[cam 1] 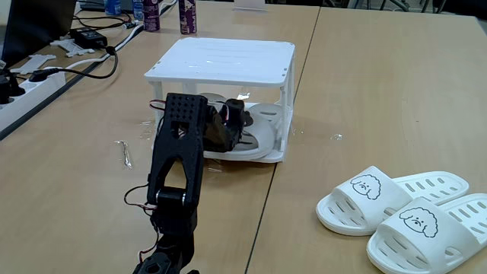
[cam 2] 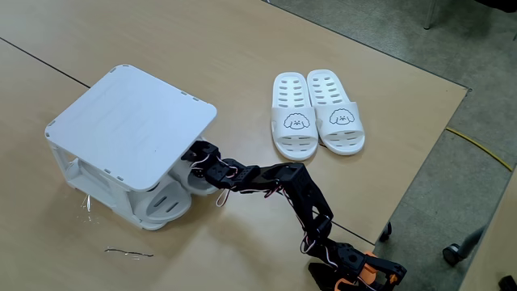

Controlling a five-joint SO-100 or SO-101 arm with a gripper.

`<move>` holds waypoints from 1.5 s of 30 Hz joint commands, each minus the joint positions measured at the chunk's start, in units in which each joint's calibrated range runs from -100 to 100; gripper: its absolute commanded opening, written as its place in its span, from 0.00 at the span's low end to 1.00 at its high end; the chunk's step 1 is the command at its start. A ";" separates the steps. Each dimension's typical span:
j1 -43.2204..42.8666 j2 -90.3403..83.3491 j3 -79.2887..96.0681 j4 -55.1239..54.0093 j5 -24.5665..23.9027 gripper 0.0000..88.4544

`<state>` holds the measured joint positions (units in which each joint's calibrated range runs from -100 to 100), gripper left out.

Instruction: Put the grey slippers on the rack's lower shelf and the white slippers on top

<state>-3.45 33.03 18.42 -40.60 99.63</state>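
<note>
In a fixed view the rack (cam 1: 221, 84) stood at the left, and the black arm (cam 1: 176, 175) reached into its open front, so that the gripper (cam 1: 232, 122) sat between the tiers, under the top (cam 1: 224, 57) and over the lower shelf (cam 1: 278, 154). The grey slippers (cam 1: 255, 137) lay on that shelf directly beneath and just beyond the fingers, the nearer one seeming to touch them (the contact itself was lost behind the dark gripper body). Whether the fingers were spread or closed could not be told in either fixed view.

In a fixed view from above, the rack (cam 2: 129, 137) again lay leftmost, with a grey slipper (cam 2: 166, 202) jutting from under its panel just left of and below the gripper (cam 2: 198, 155), which pushed in at the rack's near corner.

Farther right, well apart from the fingers, the white slippers (cam 1: 403, 209) rested side by side on the table (cam 1: 365, 91), touching each other, dog faces up; in the other fixed view the same pair (cam 2: 317, 113) lay beyond the arm (cam 2: 283, 182).
</note>
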 commanded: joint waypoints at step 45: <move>18.25 -42.58 80.23 -32.48 0.37 0.01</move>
<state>13.78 -23.13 98.02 -65.58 99.63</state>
